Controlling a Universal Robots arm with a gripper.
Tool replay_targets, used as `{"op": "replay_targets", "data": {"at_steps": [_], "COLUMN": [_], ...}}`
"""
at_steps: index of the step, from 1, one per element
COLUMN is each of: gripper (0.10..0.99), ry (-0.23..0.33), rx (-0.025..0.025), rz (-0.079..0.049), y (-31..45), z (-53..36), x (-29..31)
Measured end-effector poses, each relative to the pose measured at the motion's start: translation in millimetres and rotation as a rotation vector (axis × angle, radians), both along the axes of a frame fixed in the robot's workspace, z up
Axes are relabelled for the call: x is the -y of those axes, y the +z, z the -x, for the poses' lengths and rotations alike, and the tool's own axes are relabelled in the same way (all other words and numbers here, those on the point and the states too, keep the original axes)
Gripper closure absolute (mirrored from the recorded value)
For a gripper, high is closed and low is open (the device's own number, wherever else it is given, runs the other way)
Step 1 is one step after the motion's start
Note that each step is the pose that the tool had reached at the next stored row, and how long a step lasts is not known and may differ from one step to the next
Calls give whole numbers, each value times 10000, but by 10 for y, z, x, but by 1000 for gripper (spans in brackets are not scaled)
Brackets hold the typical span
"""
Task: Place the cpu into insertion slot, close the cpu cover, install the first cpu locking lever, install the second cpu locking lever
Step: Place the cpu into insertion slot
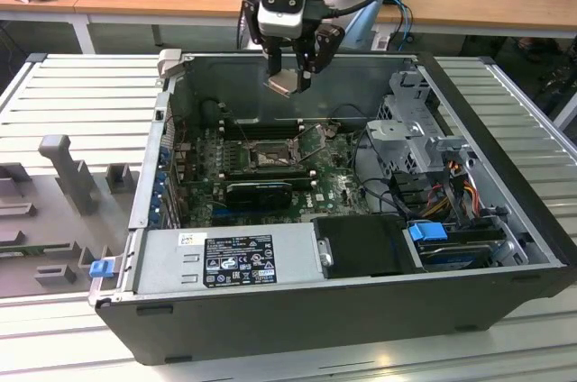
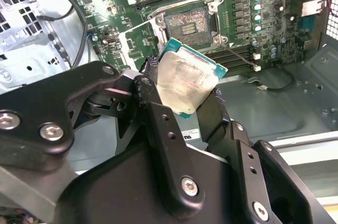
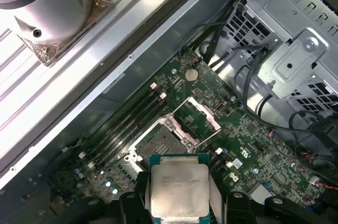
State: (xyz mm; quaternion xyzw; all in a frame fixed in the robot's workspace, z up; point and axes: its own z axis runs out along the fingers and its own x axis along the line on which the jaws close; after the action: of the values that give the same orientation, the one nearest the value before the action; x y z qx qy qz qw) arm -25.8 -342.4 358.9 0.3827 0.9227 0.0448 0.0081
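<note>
Above the open computer case [image 1: 297, 310], the claw [image 1: 290, 82] hangs pointing down, clamped on the cpu [image 1: 283, 84] by its edges. Both wrist views add what the exterior view leaves unclear: the chip's silvery face, the bare insertion slot [image 3: 158, 142] well apart from it, and the cpu cover [image 3: 205, 114] swung open alongside.

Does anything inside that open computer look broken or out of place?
Nothing looks damaged. The gripper holds the cpu clear of the empty insertion slot, whose cpu cover is flipped open.
</note>
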Motion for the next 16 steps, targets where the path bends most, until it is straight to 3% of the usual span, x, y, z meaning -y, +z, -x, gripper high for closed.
{"op": "replay_targets", "data": {"at_steps": [16], "gripper": [553], "ry": [-973], "rx": [0], "rz": [0], "y": [-1], "z": [0], "x": [0]}}
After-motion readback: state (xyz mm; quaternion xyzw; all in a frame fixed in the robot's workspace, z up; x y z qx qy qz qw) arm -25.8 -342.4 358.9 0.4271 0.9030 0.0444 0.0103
